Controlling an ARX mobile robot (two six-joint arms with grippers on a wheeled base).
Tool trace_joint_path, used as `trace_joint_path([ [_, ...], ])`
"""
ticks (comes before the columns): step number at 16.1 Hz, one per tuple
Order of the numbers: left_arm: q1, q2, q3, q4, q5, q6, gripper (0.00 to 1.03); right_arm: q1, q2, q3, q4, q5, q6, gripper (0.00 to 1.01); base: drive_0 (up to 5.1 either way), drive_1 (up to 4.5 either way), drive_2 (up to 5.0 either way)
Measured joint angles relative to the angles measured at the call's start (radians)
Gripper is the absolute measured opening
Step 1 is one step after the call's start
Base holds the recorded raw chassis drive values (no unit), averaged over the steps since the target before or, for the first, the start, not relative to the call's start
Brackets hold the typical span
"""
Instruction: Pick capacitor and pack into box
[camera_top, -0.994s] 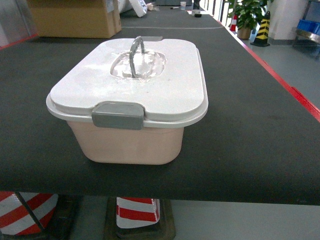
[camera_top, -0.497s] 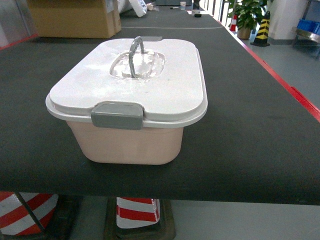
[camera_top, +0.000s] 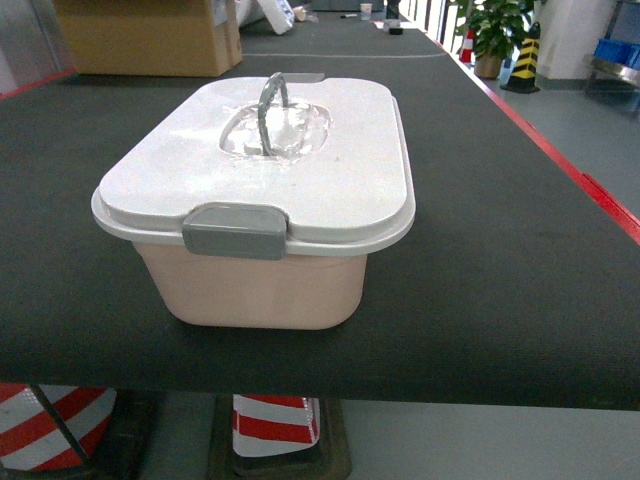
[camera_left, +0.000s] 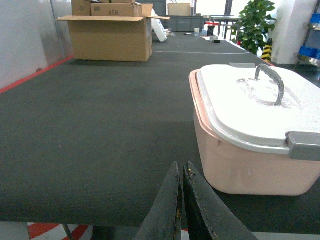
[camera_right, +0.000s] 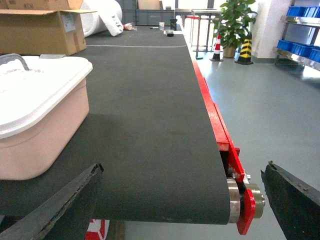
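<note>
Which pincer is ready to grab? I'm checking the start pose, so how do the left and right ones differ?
The left pincer has its fingers pressed together; the right pincer is spread wide. The left one sits near the box's left side, over the belt; the right one straddles the belt's red right edge, with the box off to its left. Both are dark, low at the near edge, and hold nothing.

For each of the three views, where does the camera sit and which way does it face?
Head: in front of the belt, looking slanting down at the box with its white lid; no arm shows.
Left wrist: low, left of the box, facing along the belt; left gripper shut.
Right wrist: low, right of the box, facing along the belt's red edge; right gripper open.
Shared: box, cardboard carton.
</note>
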Motion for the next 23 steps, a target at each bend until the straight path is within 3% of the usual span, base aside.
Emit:
trace_joint_path([
  [1, 0.000, -0.016, 0.000, -0.016, 0.000, 0.000, 0.02, 0.000, 0.000, 0.000, 0.000, 0.000, 0.000, 0.98, 0.0, 0.00, 0.0],
  [3, 0.000, -0.166, 0.000, -0.206, 0.000, 0.000, 0.02, 0.000, 0.000, 0.000, 0.000, 0.000, 0.000, 0.98, 0.0, 0.00, 0.0],
  [7, 0.000, -0.179, 0.001, -0.195, 0.000, 0.000, 0.02, 0.000, 0.000, 0.000, 0.000, 0.000, 0.000, 0.98, 0.0, 0.00, 0.0],
  [8, 0.000, -0.179, 0.001, -0.196, 0.000, -0.001, 0.13, 0.000, 0.000, 0.000, 0.000, 0.000, 0.000, 0.98, 0.0, 0.00, 0.0],
  [10, 0.000, -0.179, 0.000, -0.195, -0.001, -0.001, 0.20, 0.000, 0.000, 0.000, 0.000, 0.000, 0.000, 0.98, 0.0, 0.00, 0.0],
  [12, 0.000, -0.179, 0.000, -0.196, 0.000, -0.001, 0.38, 0.000, 0.000, 0.000, 0.000, 0.000, 0.000, 0.98, 0.0, 0.00, 0.0],
  [14, 0.000, -0.179, 0.000, -0.196, 0.000, -0.001, 0.63, 0.000, 0.000, 0.000, 0.000, 0.000, 0.000, 0.98, 0.0, 0.00, 0.0],
  [16, 0.000, -0.179, 0.000, -0.196, 0.000, -0.001, 0.72, 0.000, 0.000, 0.000, 0.000, 0.000, 0.000, 0.98, 0.0, 0.00, 0.0],
  [17, 0.000, -0.179, 0.000, -0.196, 0.000, 0.000, 1.00, 0.000, 0.000, 0.000, 0.000, 0.000, 0.000, 0.98, 0.0, 0.00, 0.0],
  [23, 0.000, -0.179, 0.000, -0.195, 0.000, 0.000, 0.98, 0.000, 0.000, 0.000, 0.000, 0.000, 0.000, 0.98, 0.0, 0.00, 0.0],
])
